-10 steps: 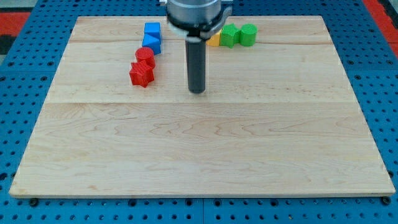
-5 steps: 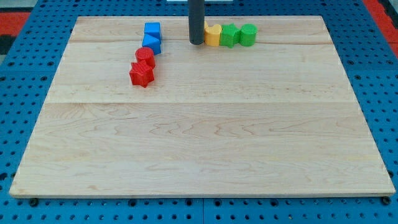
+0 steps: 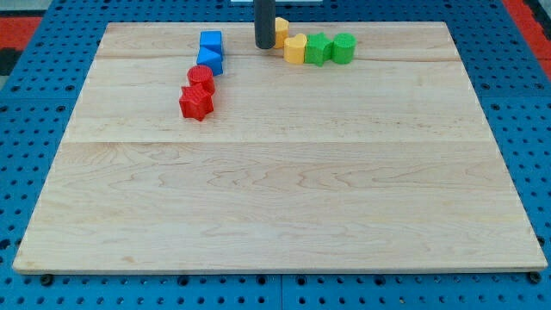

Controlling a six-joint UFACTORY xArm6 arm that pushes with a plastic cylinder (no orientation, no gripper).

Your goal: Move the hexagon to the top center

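Camera view, left to right: red blocks [image 3: 197,93], blue blocks [image 3: 210,52], then my tip [image 3: 264,46], holding nothing, just left of the yellow hexagon block [image 3: 281,28] at the wooden tabletop's [image 3: 275,207] top centre. Judged light, rigid, slippery; push a flat side.

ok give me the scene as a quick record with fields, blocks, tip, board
board: wooden board on a blue pegboard
my tip: near the view's top centre, between the blue and yellow blocks
yellow blocks: a yellow block just right of the rod, partly hidden; yellow heart-like block below it
green blocks: two in a row right of the yellow heart-like block
blue blocks: blue cube above a blue block, left of my tip
red blocks: red round block above a red star-like block
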